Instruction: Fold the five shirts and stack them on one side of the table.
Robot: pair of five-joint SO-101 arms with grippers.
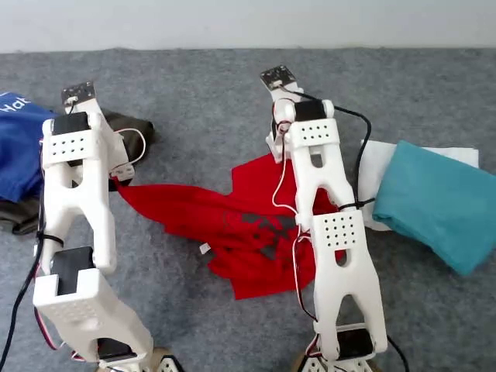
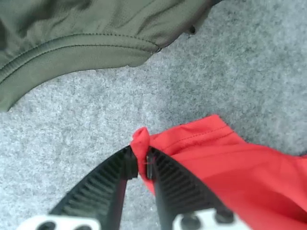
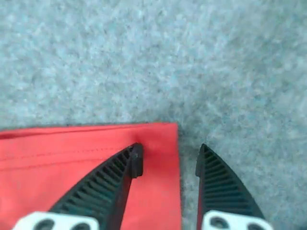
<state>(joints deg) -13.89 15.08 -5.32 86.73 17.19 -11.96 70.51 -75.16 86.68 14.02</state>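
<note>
A red shirt (image 1: 232, 225) lies spread and rumpled on the grey cloth between the two arms. My left gripper (image 2: 140, 165) is shut on a pinched corner of the red shirt (image 2: 225, 158), close to a dark olive shirt (image 2: 72, 33). My right gripper (image 3: 168, 160) stands open over the far corner of the red shirt (image 3: 72, 163), one finger on the cloth, the other over bare table. In the high view the left arm (image 1: 77, 194) holds the shirt's left tip and the right arm (image 1: 325, 225) crosses its right half.
A blue shirt (image 1: 19, 143) lies on the dark olive one (image 1: 132, 128) at the far left. A teal shirt (image 1: 434, 201) rests on a white one (image 1: 380, 167) at the right. Grey table cloth (image 1: 194, 93) runs open toward the back wall.
</note>
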